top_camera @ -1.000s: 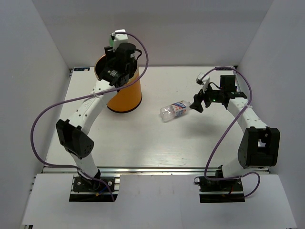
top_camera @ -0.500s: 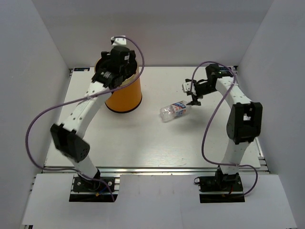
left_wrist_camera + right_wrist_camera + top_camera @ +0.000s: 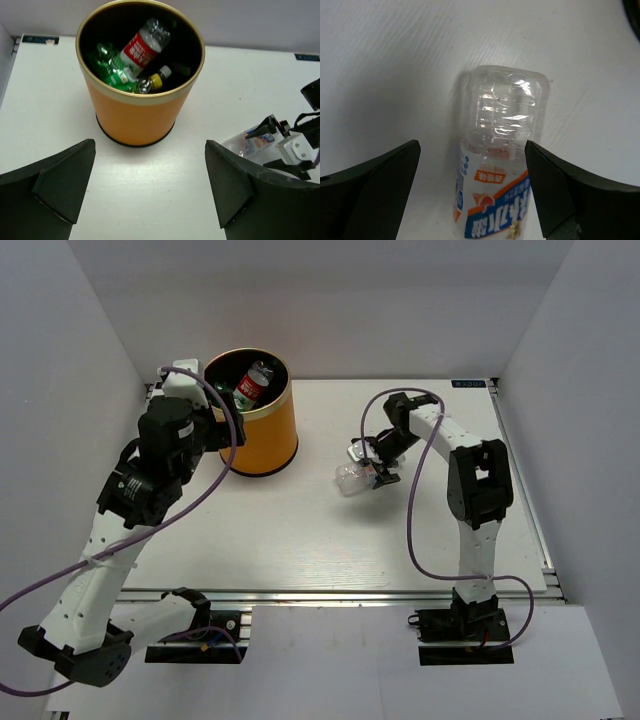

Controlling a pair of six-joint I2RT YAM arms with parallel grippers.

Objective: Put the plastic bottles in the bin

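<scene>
Now the right gripper hangs wide open over the lying bottle to grab it for the bin; the left gripper is open and empty.

Table with bin and bottle

You will find the bin near the table's far left corner, bottles inside it; another bottle lies to its right.
</scene>
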